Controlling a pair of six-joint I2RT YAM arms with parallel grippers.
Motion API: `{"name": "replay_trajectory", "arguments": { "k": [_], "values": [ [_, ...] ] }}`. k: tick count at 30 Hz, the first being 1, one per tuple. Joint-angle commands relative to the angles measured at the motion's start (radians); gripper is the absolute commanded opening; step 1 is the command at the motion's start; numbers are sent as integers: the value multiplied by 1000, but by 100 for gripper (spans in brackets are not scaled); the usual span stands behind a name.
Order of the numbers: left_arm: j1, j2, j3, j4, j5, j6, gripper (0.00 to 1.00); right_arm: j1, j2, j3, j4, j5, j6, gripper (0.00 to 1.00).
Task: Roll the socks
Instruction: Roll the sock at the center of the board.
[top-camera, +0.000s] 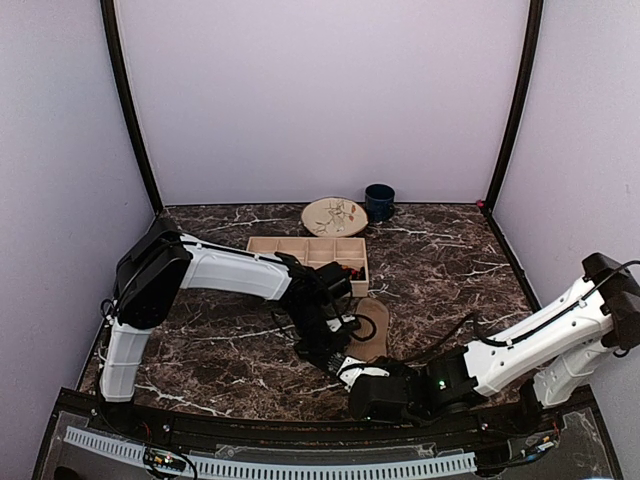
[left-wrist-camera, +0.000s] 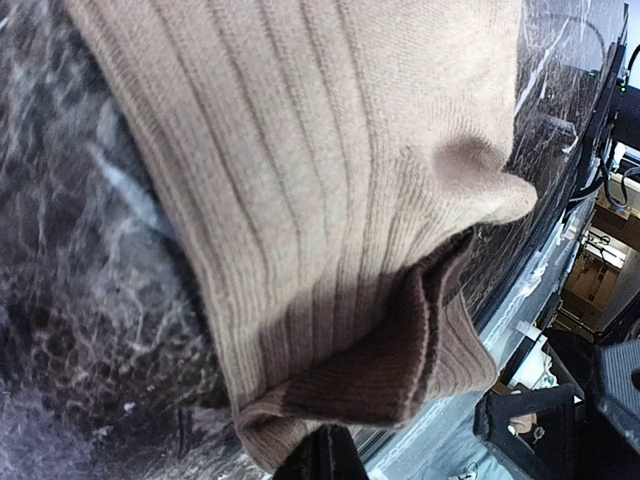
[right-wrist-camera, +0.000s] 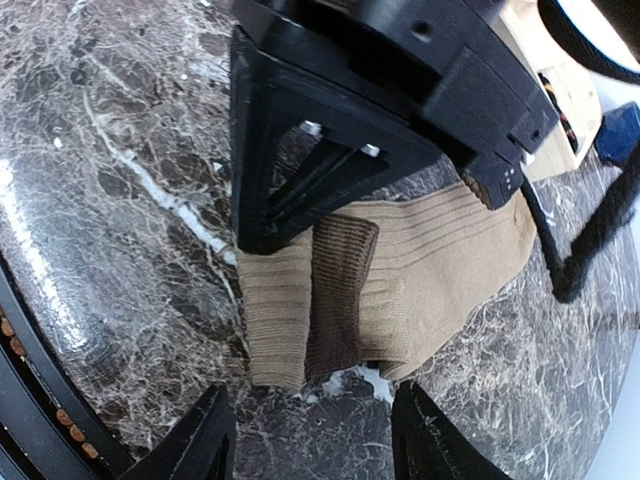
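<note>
left hand (left-wrist-camera: 320, 455) is closed right down at the cuff end of the tan sock (right-wrist-camera: 430, 270). the cuff fabric is bunched around its tips, so it looks pinched, though the contact point is mostly cut off at the edge of the wrist view. right hand (right-wrist-camera: 315, 440) has its two fingers standing well apart with nothing between them, only bare counter (top-camera: 200, 340). it sits low, just off the sock's cuff end, not touching it.

the sock lies flat on the dark marble counter near the middle, just in front of the near right corner of the wooden compartment tray (top-camera: 300, 250). ribbed knit. one strip of the cuff is folded back over the top and shows a darker brown side. the rest of the sock runs out from under the left hand toward the tray.

both arms meet over the same spot, left reaching in from the left and right sweeping in low from the right. patterned plate (top-camera: 334, 216) and dark blue mug (top-camera: 379, 202) sit side by side at the back of the counter, well away from the sock.
</note>
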Motion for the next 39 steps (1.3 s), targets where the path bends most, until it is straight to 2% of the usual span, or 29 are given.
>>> {"name": "replay_trajectory", "arguments": {
  "k": [1, 14, 21, 39],
  "values": [
    [14, 21, 24, -83, -4, 30, 0, 12, 9, 27, 56, -8, -88, 53],
    [36, 30, 60, -121, 14, 64, 0, 6, 104, 58, 85, -67, -167, 61],
    [39, 33, 62, -141, 35, 93, 0, -34, 130, 53, 89, -65, -161, 62],
    [39, 47, 66, -159, 61, 111, 0, -87, 146, 49, 119, -69, -270, 64]
  ]
}}
